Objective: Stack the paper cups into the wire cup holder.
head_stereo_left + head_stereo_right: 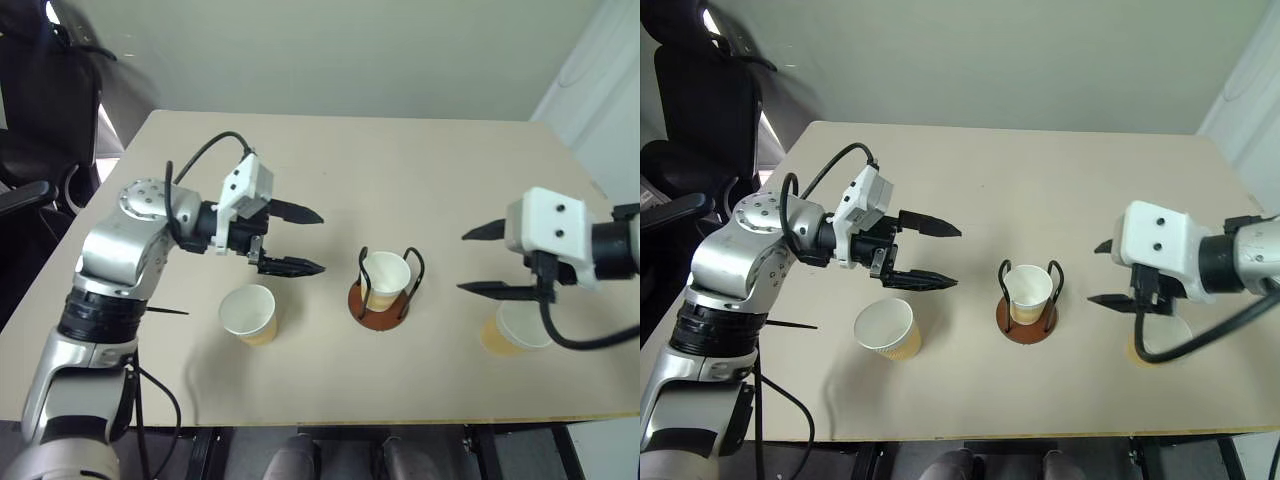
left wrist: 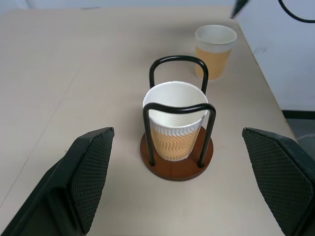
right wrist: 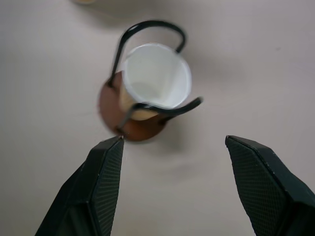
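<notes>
Wire cup holder (image 1: pixel 381 300) stands upright on the bench (image 1: pixel 400 170), near-centre, w/ one paper cup (image 1: pixel 384 277) seated inside its black loops, rim up, tan wavy side showing betw. the wires.

Left jaws (image 1: pixel 297 240): wide open, nothing betw. the fingers, hovering above the bench to the left of the holder, tips pointing right toward it. Holder + cup sit ahead of the tips, apart from them, roughly in line w/ the gap; in the left wrist view the holder (image 2: pixel 177 162) lies centred betw. the two fingers, beyond them.

Second cup (image 1: pixel 249 313) stands upright on the bench just near-left of the left jaws, below the near finger, not touched as far as can be seen.

Right jaws (image 1: pixel 482 261): open, empty, to the right of the holder, tips pointing left toward it, clear gap betw. tips and wires. In the right wrist view the holder (image 3: pixel 135 125) sits past the fingers, roughly in line w/ the gap, a little left of its middle.

Third cup (image 1: pixel 512 330) stands on the bench at near right, under the right jaws, partly hidden by the cable; not gripped.
</notes>
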